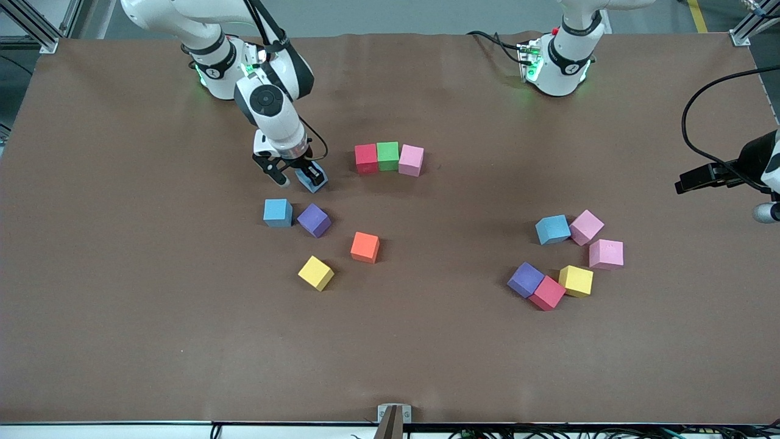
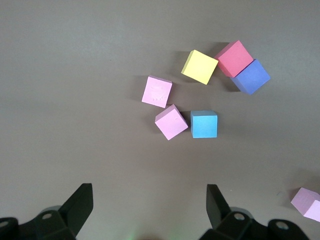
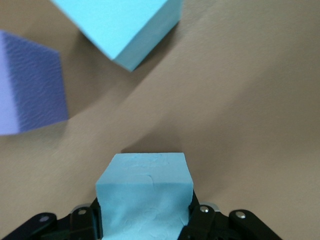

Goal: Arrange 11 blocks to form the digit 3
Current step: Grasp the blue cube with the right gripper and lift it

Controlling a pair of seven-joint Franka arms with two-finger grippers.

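Note:
My right gripper (image 1: 298, 178) is shut on a light blue block (image 3: 145, 195), low at the table, with a finger pressed on each side. A red (image 1: 366, 158), a green (image 1: 387, 155) and a pink block (image 1: 411, 160) stand touching in a row beside it, toward the table's middle. Another blue block (image 1: 277, 213) and a purple one (image 1: 314, 220) lie just nearer the front camera. My left gripper (image 2: 149, 192) hangs open and empty, high over the left arm's end of the table.
Orange (image 1: 365, 247) and yellow (image 1: 315, 272) blocks lie loose nearer the front camera. At the left arm's end is a cluster: blue (image 1: 553, 229), two pink (image 1: 586, 227) (image 1: 606, 254), yellow (image 1: 576, 280), red (image 1: 546, 292), purple (image 1: 525, 279).

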